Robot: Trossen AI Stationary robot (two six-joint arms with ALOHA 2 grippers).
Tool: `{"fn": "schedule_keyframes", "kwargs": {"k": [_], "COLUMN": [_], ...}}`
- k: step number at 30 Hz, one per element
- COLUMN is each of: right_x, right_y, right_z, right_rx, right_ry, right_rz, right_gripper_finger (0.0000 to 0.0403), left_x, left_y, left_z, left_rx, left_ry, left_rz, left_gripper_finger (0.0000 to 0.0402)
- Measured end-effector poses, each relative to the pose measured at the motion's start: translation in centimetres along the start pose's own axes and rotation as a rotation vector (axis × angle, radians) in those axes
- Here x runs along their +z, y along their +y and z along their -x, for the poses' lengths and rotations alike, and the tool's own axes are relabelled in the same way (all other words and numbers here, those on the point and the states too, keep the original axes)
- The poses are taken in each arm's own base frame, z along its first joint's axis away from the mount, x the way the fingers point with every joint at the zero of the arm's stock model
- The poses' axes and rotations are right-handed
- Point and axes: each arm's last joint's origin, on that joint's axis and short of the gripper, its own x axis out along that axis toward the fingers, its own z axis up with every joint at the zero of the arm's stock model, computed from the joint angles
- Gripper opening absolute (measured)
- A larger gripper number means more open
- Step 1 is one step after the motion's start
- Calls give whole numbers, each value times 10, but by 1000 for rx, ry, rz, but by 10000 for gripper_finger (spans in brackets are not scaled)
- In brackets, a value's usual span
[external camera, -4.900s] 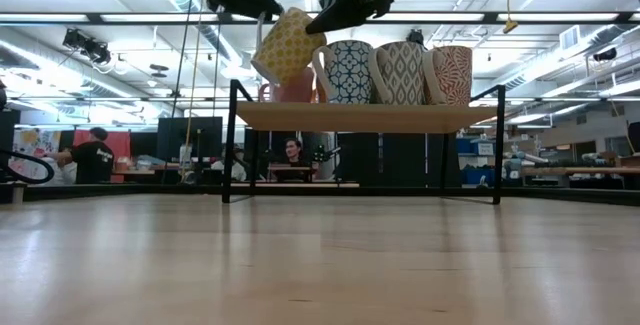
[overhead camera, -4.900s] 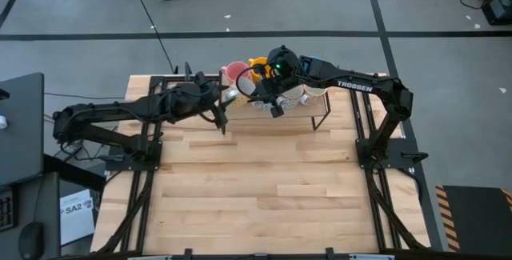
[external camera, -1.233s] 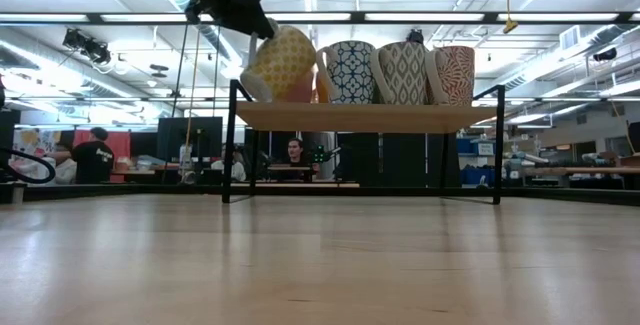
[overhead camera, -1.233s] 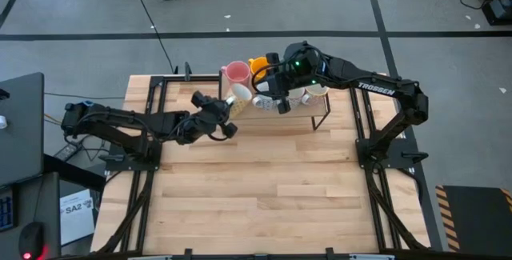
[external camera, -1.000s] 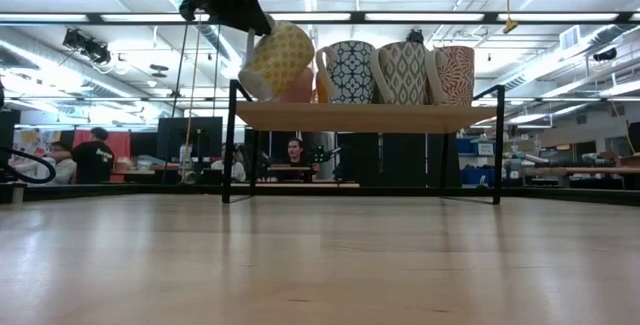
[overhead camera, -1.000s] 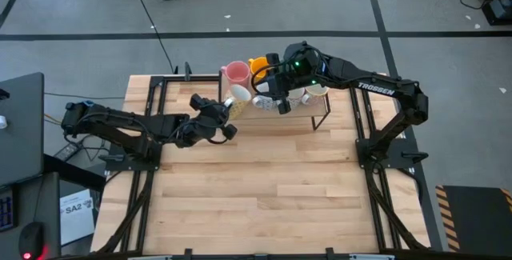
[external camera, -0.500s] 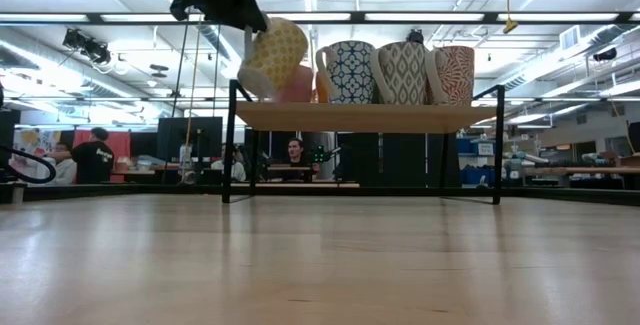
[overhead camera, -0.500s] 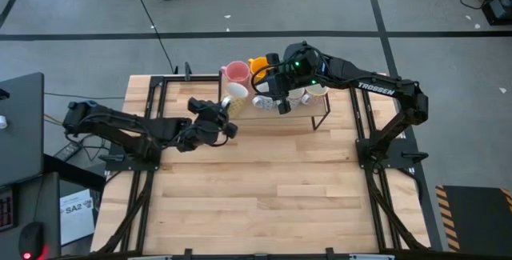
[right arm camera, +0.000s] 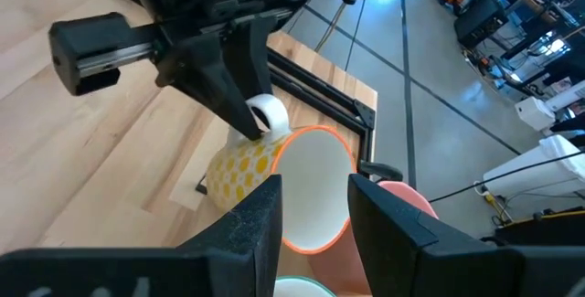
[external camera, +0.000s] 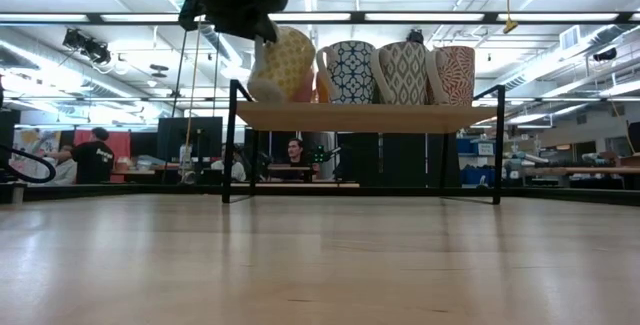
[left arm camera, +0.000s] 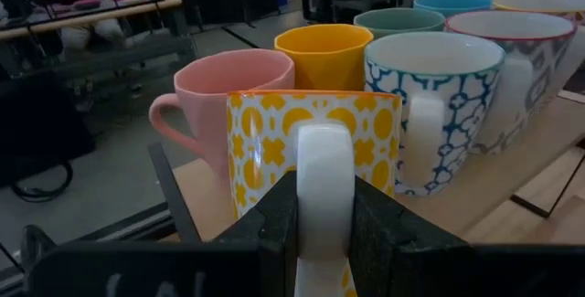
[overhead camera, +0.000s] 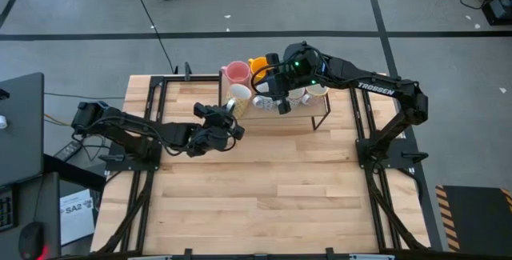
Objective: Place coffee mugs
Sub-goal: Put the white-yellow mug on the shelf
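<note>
A yellow-patterned coffee mug [external camera: 282, 63] stands almost upright at the left end of the raised wooden shelf [external camera: 365, 116], with my left gripper [left arm camera: 324, 219] shut on its white handle. Whether its base touches the shelf, I cannot tell. Beside it in the front row stand a blue-patterned mug [external camera: 349, 71], a grey-patterned mug [external camera: 401, 72] and a red-patterned mug [external camera: 452, 74], all on their bases. Behind it are a pink mug [left arm camera: 228, 96] and an orange mug [left arm camera: 325, 54]. My right gripper [right arm camera: 315, 228] hangs open above the mugs, holding nothing. My left gripper pinches the yellow mug's white handle [left arm camera: 324, 164] between its two fingers, one on each flat side of the loop. The fingers reach in nearly level from the table's left and near side. The mug stays close to upright, mouth up, handle turned toward the gripper.
Further mugs, dark green [left arm camera: 398, 20] and blue [left arm camera: 455, 3], fill the shelf's back row. The shelf stands on black metal legs [external camera: 232, 145] at the table's far edge. Bare wooden table [overhead camera: 264, 188] spreads in front of it. People sit in the room beyond.
My left gripper has rolled, sunk a little and shifted toward the table's near side. The yellow mug in it has turned from clearly tilted to nearly upright and come down toward the shelf top.
</note>
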Motion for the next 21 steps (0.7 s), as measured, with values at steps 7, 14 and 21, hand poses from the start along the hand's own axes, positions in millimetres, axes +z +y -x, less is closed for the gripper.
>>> {"fn": "schedule_keyframes", "kwargs": {"k": [7,14,21], "right_x": [0,0,0], "right_y": [0,0,0], "right_z": [0,0,0], "right_rx": [0,1,1], "right_ry": [0,1,1], "right_rz": [0,0,0], "right_gripper_finger": [132,132,132], "left_x": [-3,-8,-11], "left_y": [-2,-2,-1], "left_z": [5,8,8], "left_rx": [-8,-24,-30], "left_ry": [2,32,52], "left_rz": [41,39,-8], "left_gripper_finger": [82,76,88]}}
